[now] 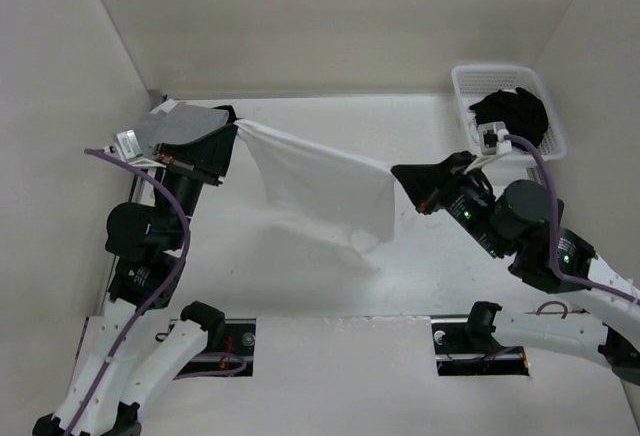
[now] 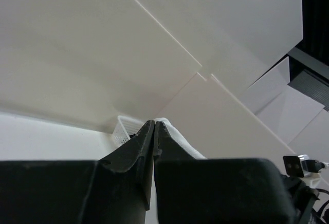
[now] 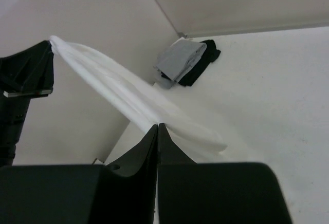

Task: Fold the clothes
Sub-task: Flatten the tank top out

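The white clothes [image 1: 318, 186] hang in the air, stretched between both arms above the middle of the table. My left gripper [image 1: 236, 126] is shut on the cloth's upper left corner. My right gripper [image 1: 396, 170] is shut on its right edge. The lower part sags down to a point [image 1: 365, 246] towards the table. In the left wrist view the jaws [image 2: 154, 123] are pressed together with white fabric [image 2: 177, 134] running off beside them. In the right wrist view the cloth [image 3: 123, 88] runs taut from my shut fingertips [image 3: 157, 126] to the other gripper [image 3: 31, 72].
A grey and black folded stack [image 3: 185, 62] lies at the back left corner by the wall. A white basket [image 1: 505, 106] holding a black bundle [image 1: 512, 111] stands at the back right. White walls close in the left, back and right sides.
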